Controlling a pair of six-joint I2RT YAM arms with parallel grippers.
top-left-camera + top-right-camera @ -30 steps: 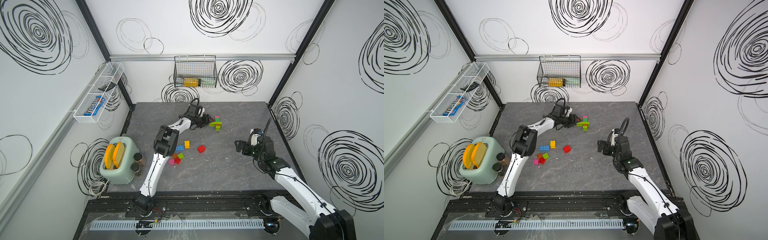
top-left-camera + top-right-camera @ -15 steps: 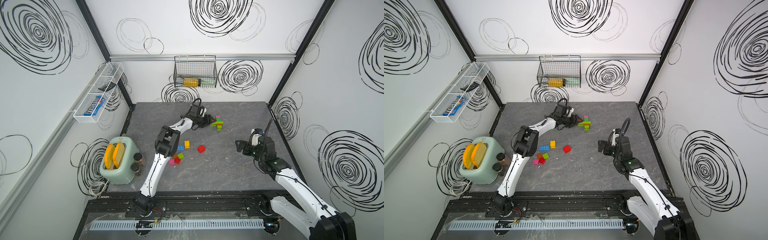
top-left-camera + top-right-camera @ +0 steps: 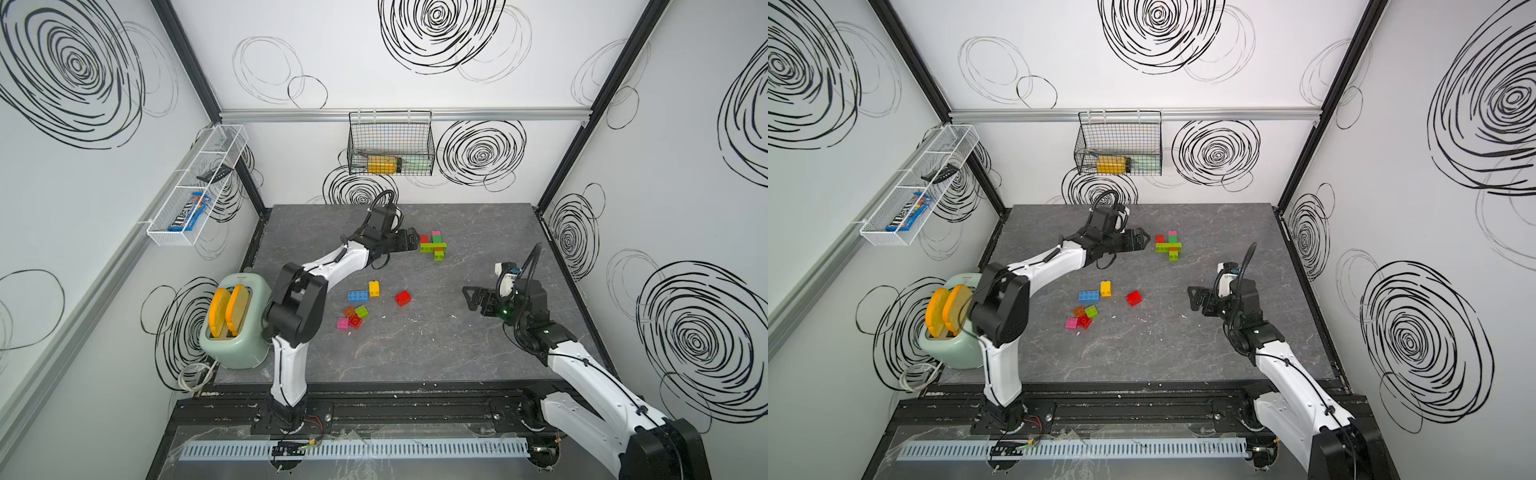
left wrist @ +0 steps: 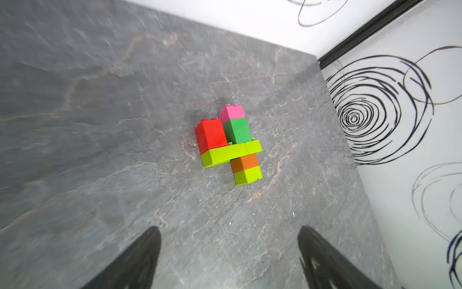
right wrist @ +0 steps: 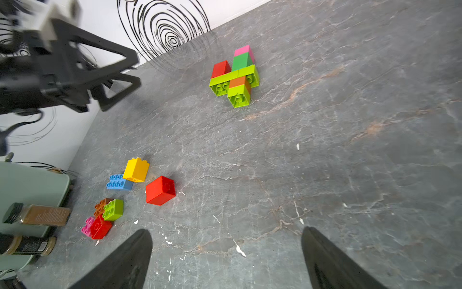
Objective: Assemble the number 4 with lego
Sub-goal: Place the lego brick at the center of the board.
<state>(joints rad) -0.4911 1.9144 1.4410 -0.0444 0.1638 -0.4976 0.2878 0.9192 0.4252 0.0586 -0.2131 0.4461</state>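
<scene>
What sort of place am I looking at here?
Probably a robot test booth: white walls scribbled with black swirls, two arms mounted on a rail, and props like a toaster and lego.

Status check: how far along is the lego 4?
Done: a 4 of joined bricks lies flat on the table, lime crossbar included. In hand: nothing; the left gripper is open beside it, not touching, and the right gripper is open and empty. Left: probably little; seven loose bricks sit unused nearby.
</scene>
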